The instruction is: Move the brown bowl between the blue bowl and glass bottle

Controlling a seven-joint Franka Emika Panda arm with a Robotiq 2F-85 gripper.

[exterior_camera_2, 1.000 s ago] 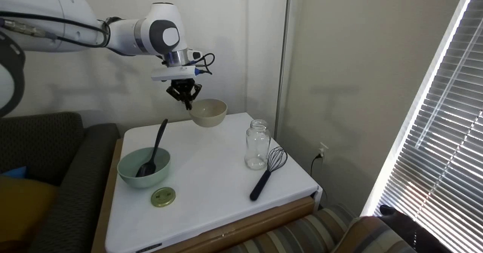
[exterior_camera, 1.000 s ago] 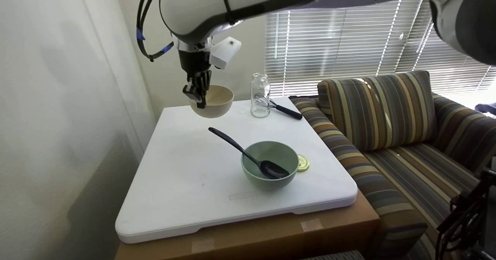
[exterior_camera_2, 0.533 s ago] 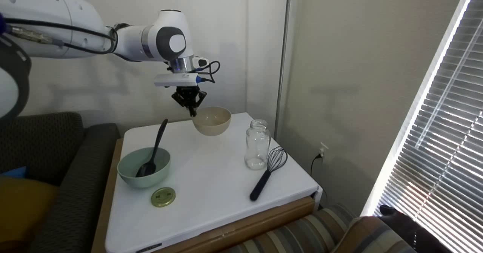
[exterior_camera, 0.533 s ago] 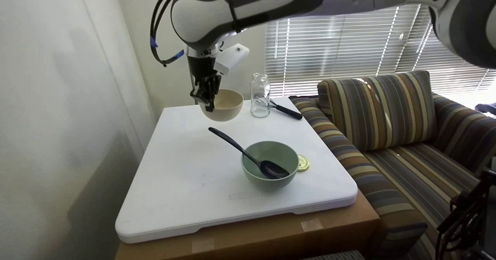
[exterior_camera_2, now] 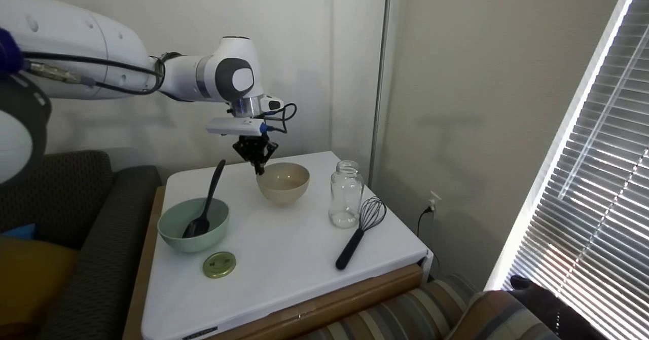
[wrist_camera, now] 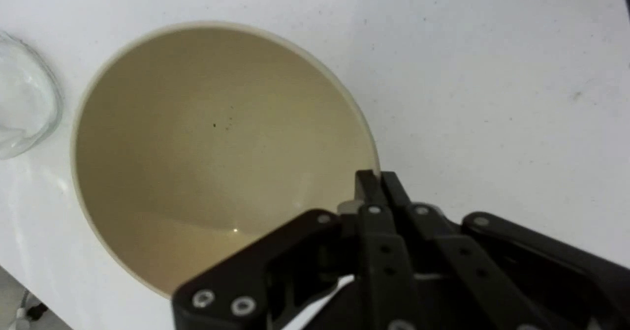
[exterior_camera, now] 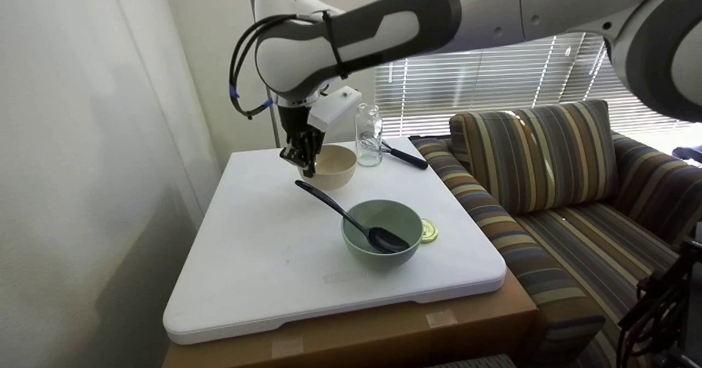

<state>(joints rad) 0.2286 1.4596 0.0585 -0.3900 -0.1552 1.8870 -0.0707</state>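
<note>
The brown bowl [exterior_camera: 335,166] is pale tan and roughly upright; it also shows in an exterior view [exterior_camera_2: 284,185] and the wrist view [wrist_camera: 216,123]. My gripper [wrist_camera: 376,175] is shut on its rim, one finger inside and one outside. In both exterior views the gripper [exterior_camera: 310,171] [exterior_camera_2: 259,169] points down at the bowl's rim. The bowl is low over the white table; I cannot tell whether its base touches. The blue bowl [exterior_camera: 378,261] [exterior_camera_2: 203,241] is blue-green with a black spoon in it. The clear glass bottle [exterior_camera: 368,151] [exterior_camera_2: 346,198] stands upright; part shows in the wrist view [wrist_camera: 24,99].
A whisk [exterior_camera: 408,158] [exterior_camera_2: 350,249] lies beside the bottle. A gold lid [exterior_camera: 430,231] [exterior_camera_2: 219,264] lies beside the blue bowl. The black spoon's handle [exterior_camera: 323,197] [exterior_camera_2: 215,180] sticks out over the table [exterior_camera: 247,269]. Walls and striped sofa seating [exterior_camera: 537,165] border the table.
The gripper and brown bowl have moved down toward the table. In an exterior view they have also shifted right, closer to the bottle and spoon handle. The other things have not moved.
</note>
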